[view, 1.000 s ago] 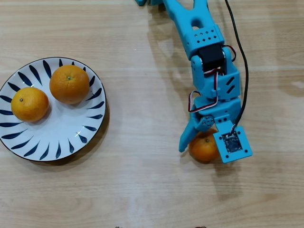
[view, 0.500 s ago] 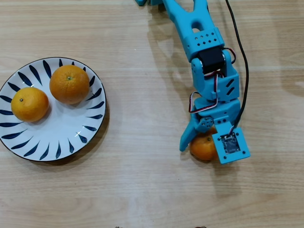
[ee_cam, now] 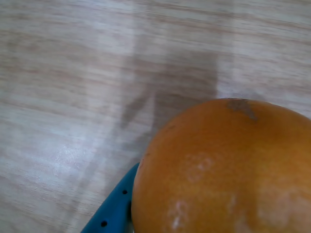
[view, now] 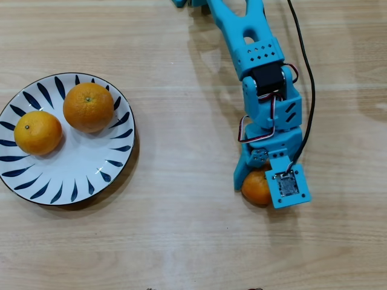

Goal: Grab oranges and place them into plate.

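On the left of the overhead view, two round dimpled oranges [view: 38,132] [view: 88,107] were seen resting in the large white ceramic plate with dark blue leaf strokes [view: 91,166]. Well apart to the right, a third orange [view: 255,188] was shown on the pale wooden table [view: 181,241], flanked by the blue two-finger gripper [view: 257,181]; whether it was clamped could not be told. A one-sided hold was judged likely to let the round fruit roll away.

The light wood table [view: 181,241] carries the plate [view: 91,169] at left and one orange [view: 255,188] at right.
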